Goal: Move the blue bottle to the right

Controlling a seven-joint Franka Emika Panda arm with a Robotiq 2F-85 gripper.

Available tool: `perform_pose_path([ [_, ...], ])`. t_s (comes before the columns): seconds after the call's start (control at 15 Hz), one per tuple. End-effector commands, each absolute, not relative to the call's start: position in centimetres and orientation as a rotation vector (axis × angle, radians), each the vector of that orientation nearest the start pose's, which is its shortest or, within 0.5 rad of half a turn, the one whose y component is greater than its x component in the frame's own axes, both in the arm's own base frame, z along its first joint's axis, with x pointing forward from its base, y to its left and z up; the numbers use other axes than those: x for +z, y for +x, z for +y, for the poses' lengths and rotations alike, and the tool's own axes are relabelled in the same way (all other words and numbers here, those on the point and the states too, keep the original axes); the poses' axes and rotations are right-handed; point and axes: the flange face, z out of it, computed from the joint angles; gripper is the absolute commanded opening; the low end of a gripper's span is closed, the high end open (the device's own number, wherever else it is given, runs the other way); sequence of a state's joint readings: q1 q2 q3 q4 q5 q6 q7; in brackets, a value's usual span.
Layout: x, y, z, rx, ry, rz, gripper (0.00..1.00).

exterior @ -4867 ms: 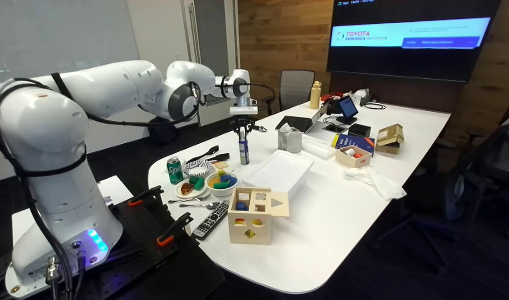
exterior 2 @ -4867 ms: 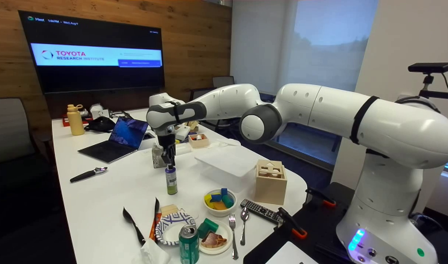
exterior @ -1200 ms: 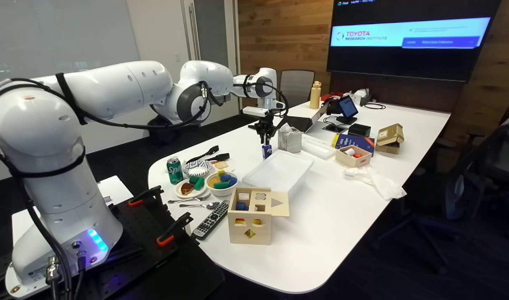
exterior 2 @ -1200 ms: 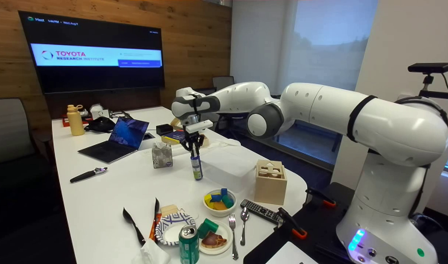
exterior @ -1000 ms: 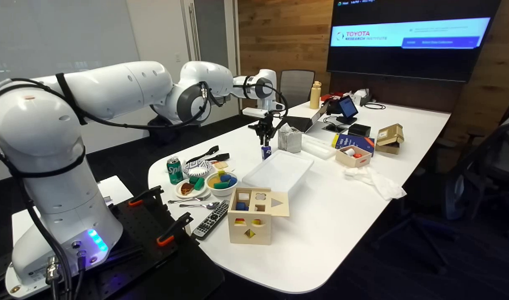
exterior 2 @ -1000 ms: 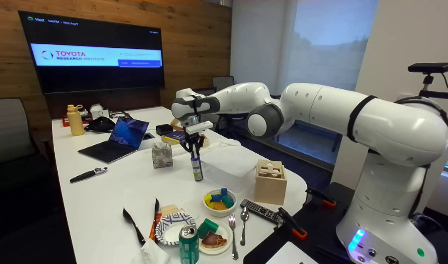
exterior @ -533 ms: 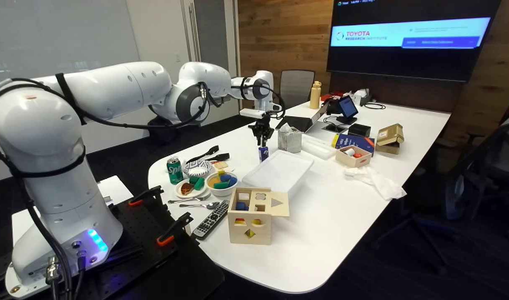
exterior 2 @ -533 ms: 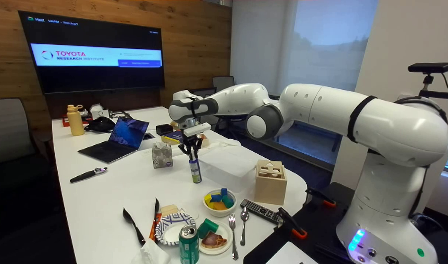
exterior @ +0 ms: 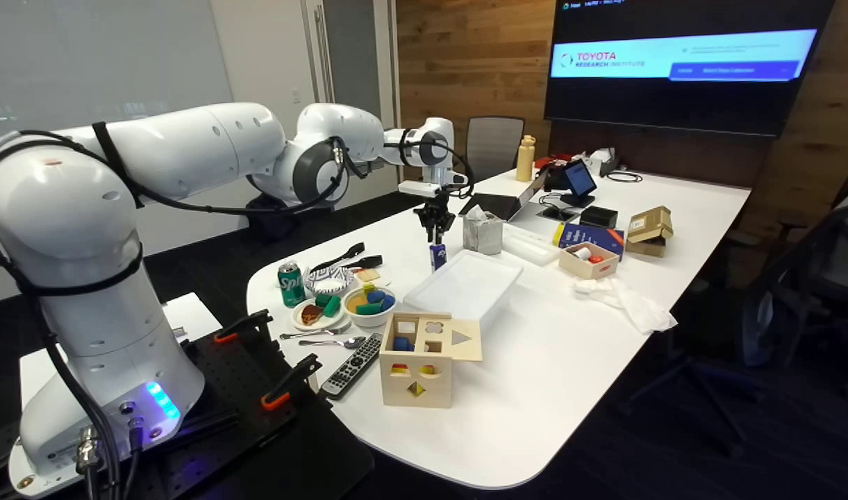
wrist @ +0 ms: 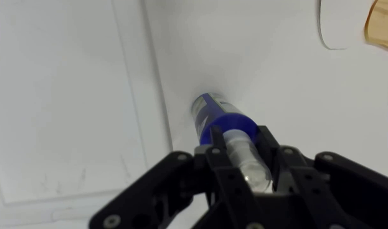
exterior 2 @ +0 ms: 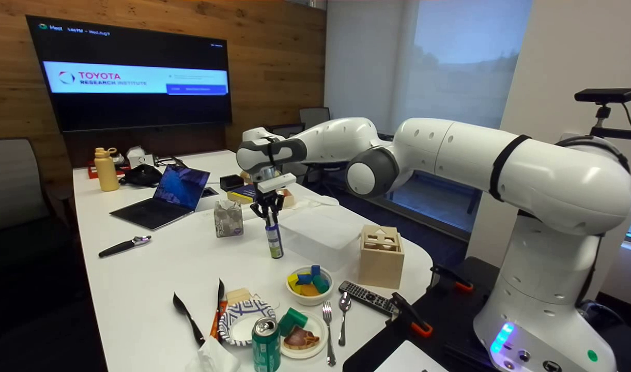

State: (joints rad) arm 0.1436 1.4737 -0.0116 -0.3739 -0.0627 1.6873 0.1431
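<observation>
Bottle (exterior 2: 274,242): near the middle of the frame in an exterior view, cap end up in the gripper (wrist: 241,135) and slightly tilted; whether its base touches the table (exterior 2: 150,289), I cannot tell.
Fingers (wrist: 217,138): drawn in narrow, one each side of the clear cap (wrist: 244,159), apparently pinching it.
Plastic box (exterior 2: 320,240): just beside the bottle; in the wrist view its edge runs through the left half, with a narrow gap showing.
Shift right: seemingly the step in hand, perhaps near set-down; how far right is enough, the task does not say.
Set-down: square the bottle up before lowering, since a slim base landing on one edge could tip. Go straight down, off the plastic box's edge, ease the fingers apart evenly, then rise straight so the cap is not dragged.
Table: white, smooth-looking; bowl (exterior 2: 306,300) at lower middle, near the bottle; can (exterior 2: 266,345) at the bottom edge; wooden box (exterior 2: 381,266) right of centre; laptop (exterior 2: 165,200) left of centre.
Room: wood wall (exterior 2: 279,72) and lit screen (exterior 2: 134,108) upper left, pale blind (exterior 2: 367,62) upper right.
</observation>
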Motion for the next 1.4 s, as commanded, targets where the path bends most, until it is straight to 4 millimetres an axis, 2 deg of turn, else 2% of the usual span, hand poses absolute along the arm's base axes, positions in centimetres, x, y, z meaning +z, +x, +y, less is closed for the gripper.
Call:
perform_pose_path([
  [0.0,14.0,77.8,10.9,0.219,-3.24,-0.024,0.07],
  [0.4,14.1,79.1,10.7,0.056,-3.161,0.009,0.07],
  [0.6,13.7,79.1,10.2,0.071,-3.103,0.017,0.07],
  [0.67,13.6,79.0,10.0,0.086,-3.084,0.024,0.27],
  [0.73,13.5,79.0,9.9,0.093,-3.071,0.026,0.55],
  [0.87,13.3,78.9,9.4,0.122,-3.045,0.058,0.63],
  [1.2,12.9,78.6,8.2,0.177,-3.036,0.115,0.99],
  [1.33,13.1,78.3,7.9,0.21,-3.056,0.133,1.0],
])
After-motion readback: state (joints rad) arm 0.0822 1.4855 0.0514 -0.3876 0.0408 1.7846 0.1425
